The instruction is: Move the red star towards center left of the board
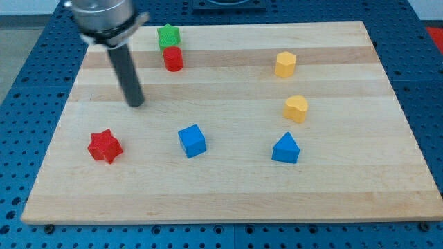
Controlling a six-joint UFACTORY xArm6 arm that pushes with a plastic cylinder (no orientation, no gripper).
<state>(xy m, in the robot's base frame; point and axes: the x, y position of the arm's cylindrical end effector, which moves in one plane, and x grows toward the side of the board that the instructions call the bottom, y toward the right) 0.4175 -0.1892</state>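
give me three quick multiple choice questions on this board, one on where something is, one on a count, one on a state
1. Where is the red star?
A. the view's lower left
B. the view's top right
C. dead centre

2. How many blue blocks are there?
A. one
B. two
C. three

3. Is my tip touching the red star?
A. yes
B. no, it is apart, above and right of it
C. tip hidden

Key: 1 A, it sits near the board's lower left. 2 B, a blue cube and a blue triangular block. 3 B, bare wood shows between them.

My tip (136, 104) sits above the red star (105, 146) (apart).
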